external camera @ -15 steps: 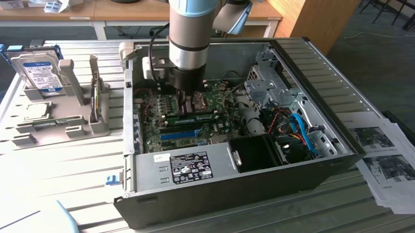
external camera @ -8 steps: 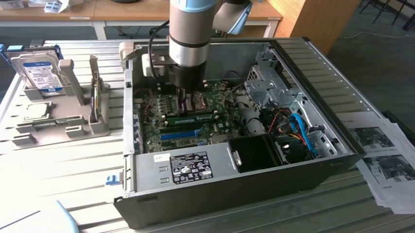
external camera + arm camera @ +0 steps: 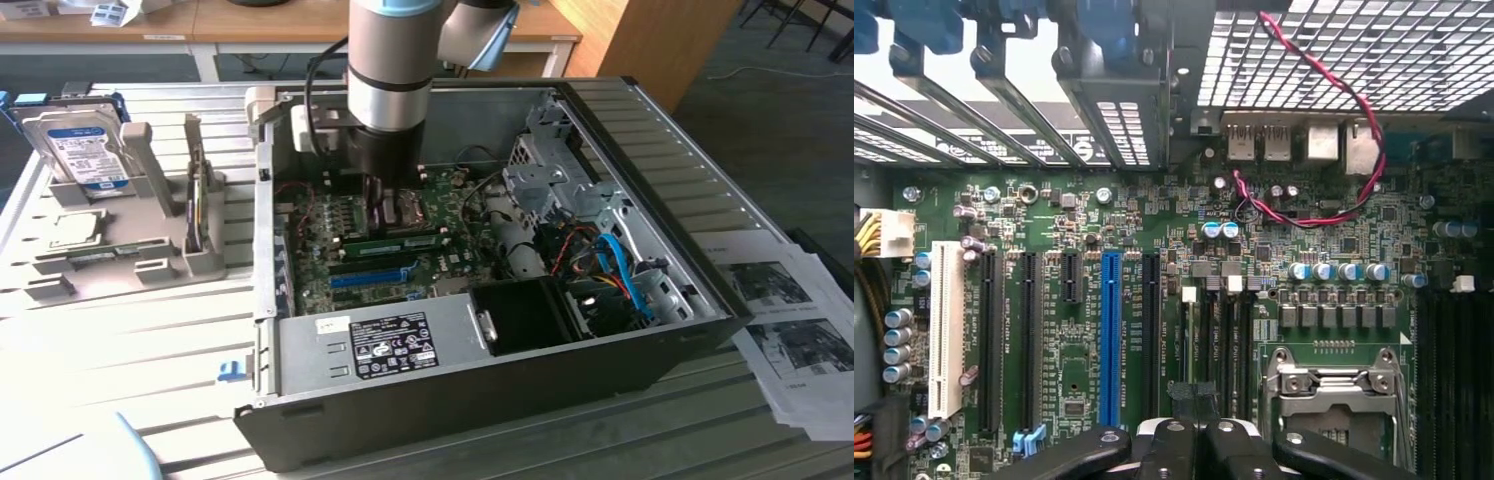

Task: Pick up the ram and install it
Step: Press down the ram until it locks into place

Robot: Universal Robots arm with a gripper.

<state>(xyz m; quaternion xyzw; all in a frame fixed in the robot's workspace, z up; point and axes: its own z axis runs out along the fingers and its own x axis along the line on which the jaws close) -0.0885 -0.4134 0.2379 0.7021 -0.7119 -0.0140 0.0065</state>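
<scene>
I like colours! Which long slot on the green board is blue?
The blue slot, standing between black slots; the white slot sits farther off.

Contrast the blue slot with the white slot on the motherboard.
The blue slot is bright blue, while the white slot is off-white. The blue slot is narrower; the white slot looks broader. The blue slot sits among the black slots; the white slot stands at the row's end. Both are empty and run parallel.

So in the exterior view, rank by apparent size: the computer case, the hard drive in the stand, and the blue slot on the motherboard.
1. Computer case, by far the largest.
2. Hard drive, upright in its stand.
3. Blue slot, smallest, a thin strip.
</scene>
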